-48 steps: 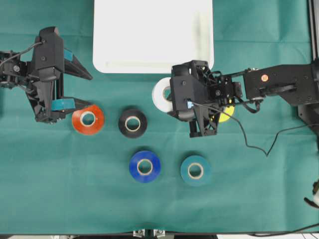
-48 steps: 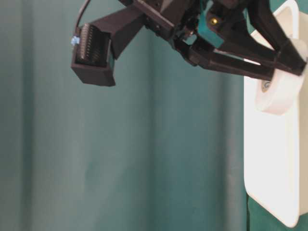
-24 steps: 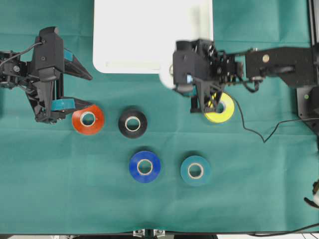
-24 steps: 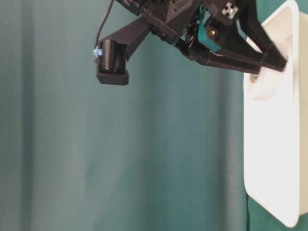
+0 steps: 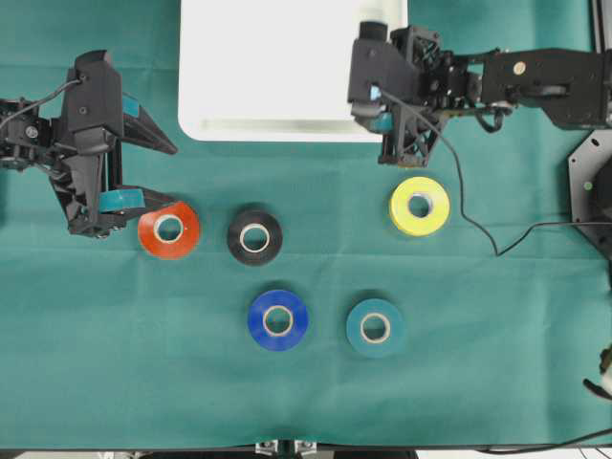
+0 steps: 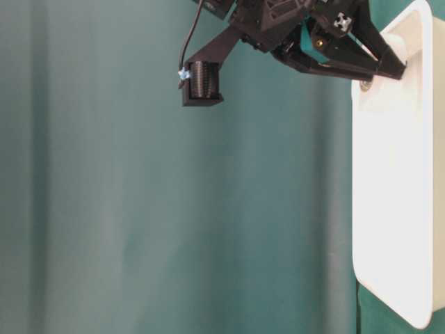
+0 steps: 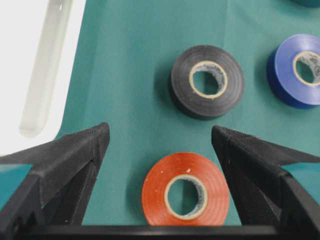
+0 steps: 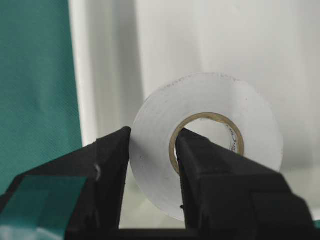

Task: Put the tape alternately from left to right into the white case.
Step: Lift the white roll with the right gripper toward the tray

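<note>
White tape (image 8: 207, 145) sits pinched through its core by the right gripper (image 8: 152, 172), over the case (image 5: 287, 67) at upper right. Lower it flat inside the rim before releasing. Left gripper (image 7: 160, 137) gapes, holding nothing.

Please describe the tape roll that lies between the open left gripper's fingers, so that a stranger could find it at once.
Start at the white case and go to the left gripper below its left corner. The red tape roll lies flat on the green cloth at its fingertips. It is the only red one; the black roll lies beside it.
</note>
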Motion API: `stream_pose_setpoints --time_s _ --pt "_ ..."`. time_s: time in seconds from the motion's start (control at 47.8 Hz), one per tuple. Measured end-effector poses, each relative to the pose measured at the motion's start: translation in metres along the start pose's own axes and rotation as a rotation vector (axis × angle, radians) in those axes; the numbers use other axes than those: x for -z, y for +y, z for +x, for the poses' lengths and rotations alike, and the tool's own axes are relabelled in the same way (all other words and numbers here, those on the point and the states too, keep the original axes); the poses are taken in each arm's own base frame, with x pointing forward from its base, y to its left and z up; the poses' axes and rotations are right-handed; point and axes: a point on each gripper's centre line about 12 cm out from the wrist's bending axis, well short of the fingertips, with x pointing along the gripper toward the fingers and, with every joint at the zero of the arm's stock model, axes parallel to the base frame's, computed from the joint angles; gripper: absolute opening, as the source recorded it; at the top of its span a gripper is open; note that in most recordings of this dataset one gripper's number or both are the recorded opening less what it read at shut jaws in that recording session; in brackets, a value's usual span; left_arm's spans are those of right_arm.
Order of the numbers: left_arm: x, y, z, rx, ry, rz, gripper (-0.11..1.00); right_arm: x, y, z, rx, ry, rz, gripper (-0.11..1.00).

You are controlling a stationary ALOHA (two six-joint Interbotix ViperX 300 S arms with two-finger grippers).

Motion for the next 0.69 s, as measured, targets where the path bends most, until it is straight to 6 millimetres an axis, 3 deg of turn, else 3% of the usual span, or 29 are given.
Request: stream_pose_setpoints --time_s 0.355,0.69 --pt "0.0000 0.0000 0.0000 0.000 0.000 -0.006 0.60 -0.0045 0.0028 0.0012 -0.019 -0.091 -0.014 0.29" --pt "-0.0003 -0.0001 -0.0004 0.000 -0.002 -0.015 0.60 0.0006 0.0029 0.0080 -0.017 -0.062 -0.015 0.29"
